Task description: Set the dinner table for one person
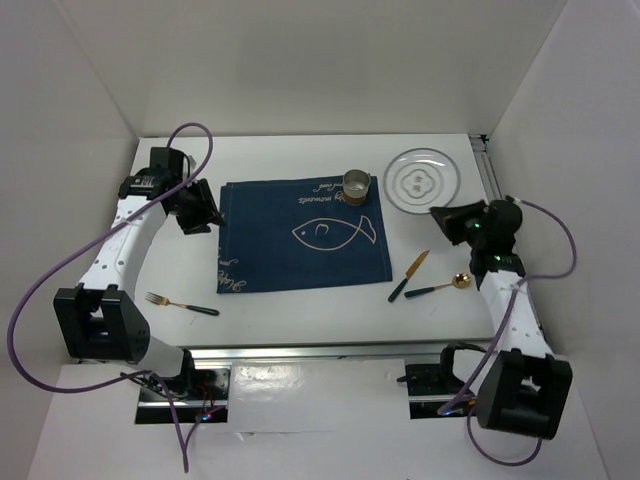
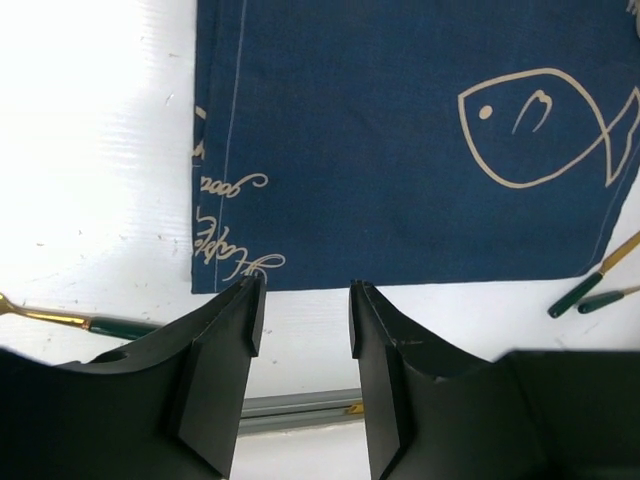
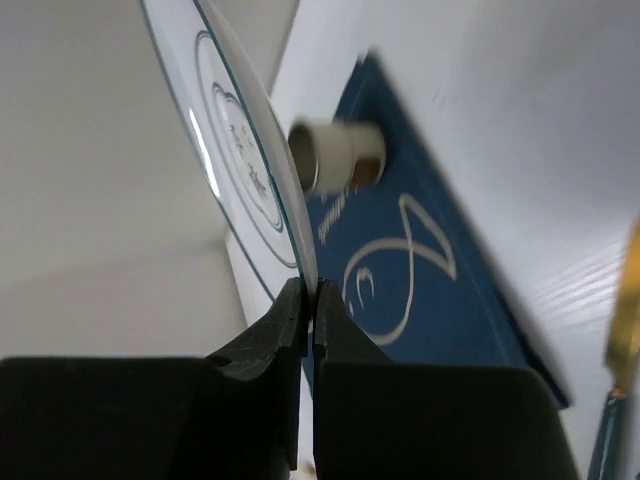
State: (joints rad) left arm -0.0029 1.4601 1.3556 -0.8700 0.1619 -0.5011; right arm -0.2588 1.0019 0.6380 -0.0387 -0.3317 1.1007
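Pinching the rim of the clear round plate (image 3: 240,150), my right gripper (image 3: 308,292) has its jaws closed on the edge. In the top view the plate shows at upper right of the white dinner table (image 1: 260,160), just right of the blue fish mat (image 1: 300,235), whose long side runs left to right. My left gripper (image 2: 302,300), half open and empty, hovers by the mat's left edge, farther off.

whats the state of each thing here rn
mat, flat, unfolded
plate, rim pinched by right gripper
right gripper, shut on plate
left gripper, open, empty
cup, upright on mat
fork, lying left of mat
knife, lying right of mat
spoon, lying beside knife
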